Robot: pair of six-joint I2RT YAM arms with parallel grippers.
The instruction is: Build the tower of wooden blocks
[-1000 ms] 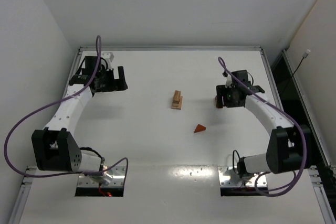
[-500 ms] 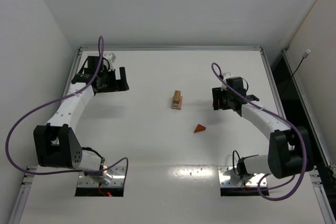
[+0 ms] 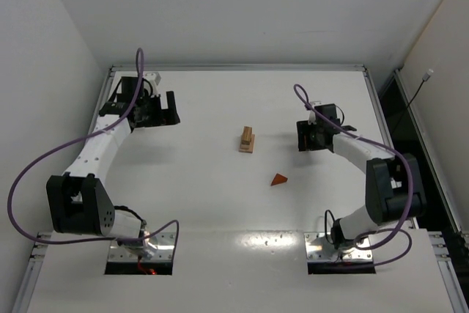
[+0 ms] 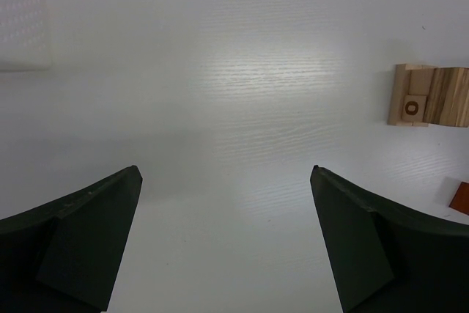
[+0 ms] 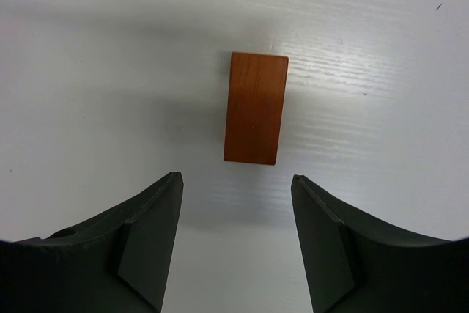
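The wood block tower (image 3: 247, 139) is a small stack of pale tan blocks at the table's middle; it also shows in the left wrist view (image 4: 429, 96). A reddish-brown wedge (image 3: 278, 179) lies to its near right. A reddish-brown rectangular block (image 5: 255, 108) lies flat on the table just ahead of my right gripper (image 5: 236, 177), which is open and empty. In the top view the right gripper (image 3: 303, 137) sits right of the tower and hides that block. My left gripper (image 3: 172, 110) is open and empty at the far left, facing the tower (image 4: 225, 168).
A white textured tray corner (image 4: 22, 20) shows at the upper left of the left wrist view. A sliver of the wedge (image 4: 460, 197) shows at its right edge. The table's metal rim (image 3: 234, 67) runs along the far side.
My right arm has swung and its gripper has shifted slightly left and farther, over the reddish-brown block. The left arm has barely moved. The tower and wedge have not moved.
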